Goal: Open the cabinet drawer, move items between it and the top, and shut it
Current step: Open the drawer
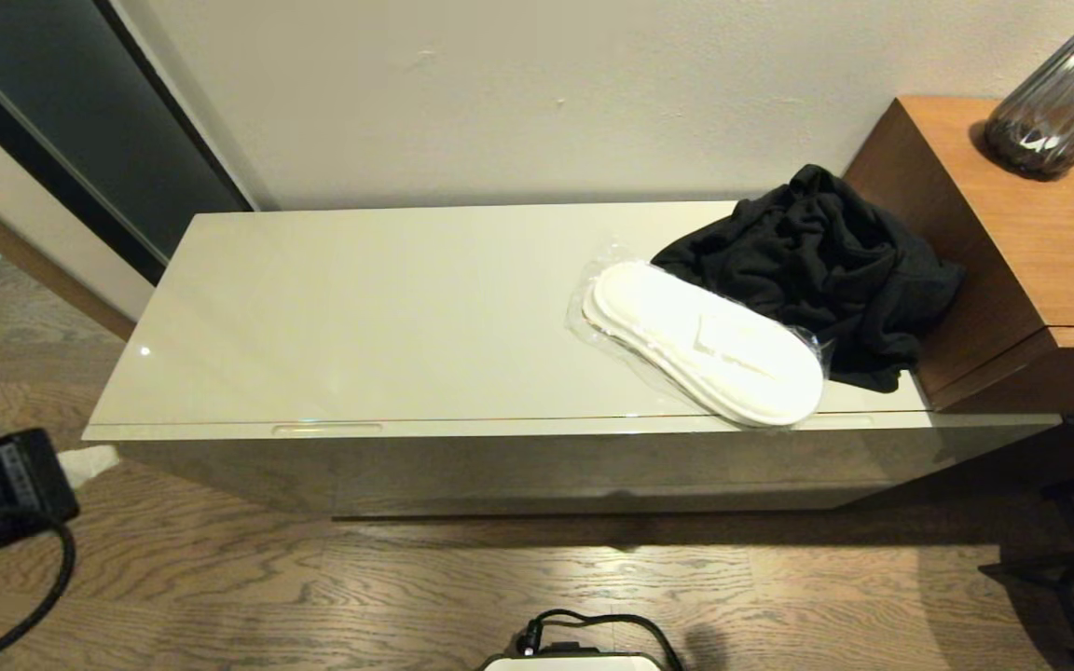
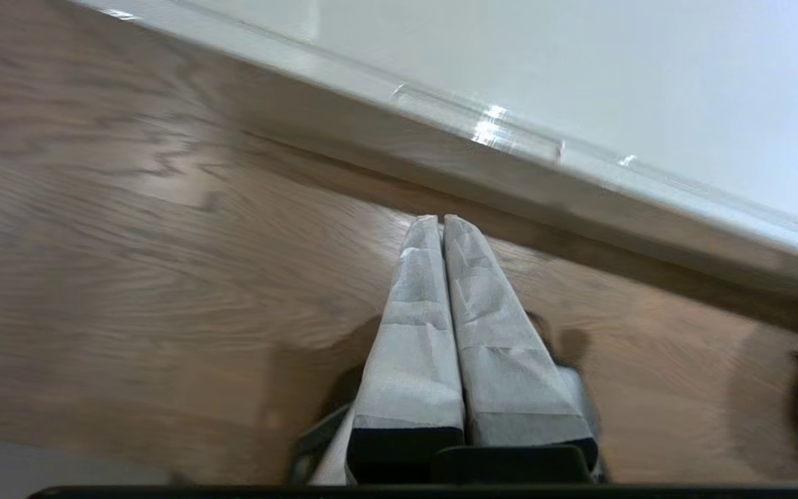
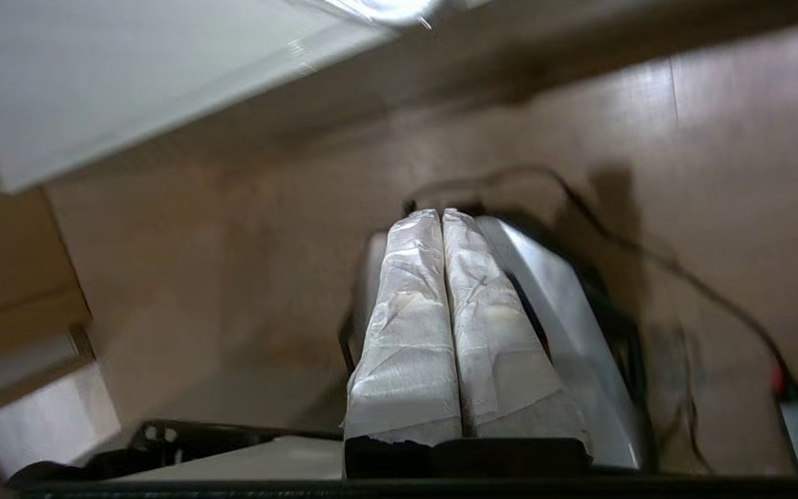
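Glossy beige top [image 1: 360, 308] — plastic-wrapped slippers [image 1: 705, 340]

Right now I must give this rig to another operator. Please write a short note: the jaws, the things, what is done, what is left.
Left gripper: jaws shut, empty, above the wooden floor before the cabinet front.
Right gripper: jaws shut, empty, low over the floor.
Glossy beige cabinet drawer: closed.
On the glossy cream top, right end: plastic-wrapped white slippers, partly over the crumpled black cloth garment.
Done: nothing visible.
Left: open drawer, move items, close it.
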